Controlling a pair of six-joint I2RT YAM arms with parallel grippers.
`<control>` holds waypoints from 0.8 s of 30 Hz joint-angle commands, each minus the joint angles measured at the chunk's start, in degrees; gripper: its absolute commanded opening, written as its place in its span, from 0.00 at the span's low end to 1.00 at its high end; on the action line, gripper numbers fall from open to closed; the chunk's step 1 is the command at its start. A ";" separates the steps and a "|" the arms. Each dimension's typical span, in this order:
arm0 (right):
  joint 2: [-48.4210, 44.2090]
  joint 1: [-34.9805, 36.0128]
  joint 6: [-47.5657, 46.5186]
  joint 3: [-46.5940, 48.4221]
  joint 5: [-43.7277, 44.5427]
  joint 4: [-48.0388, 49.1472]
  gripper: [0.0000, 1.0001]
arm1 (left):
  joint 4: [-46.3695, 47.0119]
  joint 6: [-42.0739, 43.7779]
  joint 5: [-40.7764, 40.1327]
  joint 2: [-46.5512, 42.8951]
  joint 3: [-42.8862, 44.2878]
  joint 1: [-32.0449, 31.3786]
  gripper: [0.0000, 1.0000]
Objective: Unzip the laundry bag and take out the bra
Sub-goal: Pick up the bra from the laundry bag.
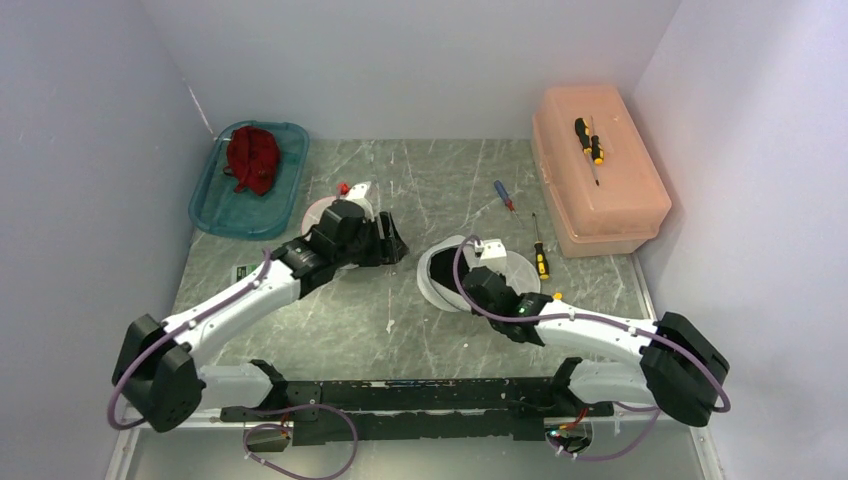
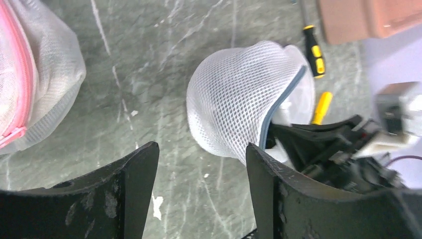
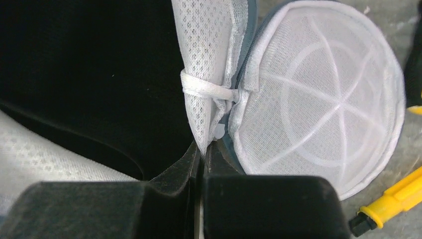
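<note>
A white dome-shaped mesh laundry bag (image 1: 500, 268) with a grey zipper lies mid-table; it also shows in the left wrist view (image 2: 234, 104). It gapes open, and a black bra (image 3: 99, 74) shows inside, also seen from above (image 1: 440, 277). My right gripper (image 3: 203, 147) is shut on the bag's mesh edge by the zipper end, next to the white domed half (image 3: 323, 99). In the top view the right gripper (image 1: 464, 284) sits at the bag's near side. My left gripper (image 2: 201, 164) is open and empty, well above the table just left of the bag (image 1: 395, 246).
A second mesh bag with a pink zipper (image 2: 30, 84) lies under the left arm (image 1: 325, 212). A teal tray (image 1: 215, 215) holding a red garment (image 1: 252, 158) is far left. A pink toolbox (image 1: 600, 185) and screwdrivers (image 1: 540, 258) are at the right.
</note>
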 commanded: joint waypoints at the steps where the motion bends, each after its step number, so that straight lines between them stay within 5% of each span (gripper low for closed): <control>1: -2.32 0.45 4.48 -1.79 2.83 4.39 0.00 | 4.10 -3.15 6.21 -2.89 -1.54 -0.23 0.68; 5: -4.23 0.71 6.05 -3.79 1.58 6.74 0.00 | 9.65 -4.68 11.70 1.25 -0.19 -2.87 0.63; 14: -14.73 0.96 6.47 -3.98 -0.11 4.67 0.00 | 11.42 -3.49 8.95 8.16 6.78 -12.02 0.64; 24: -20.25 0.88 8.33 -8.38 -4.02 7.92 0.00 | 4.28 -0.78 3.84 17.72 10.20 -14.27 0.63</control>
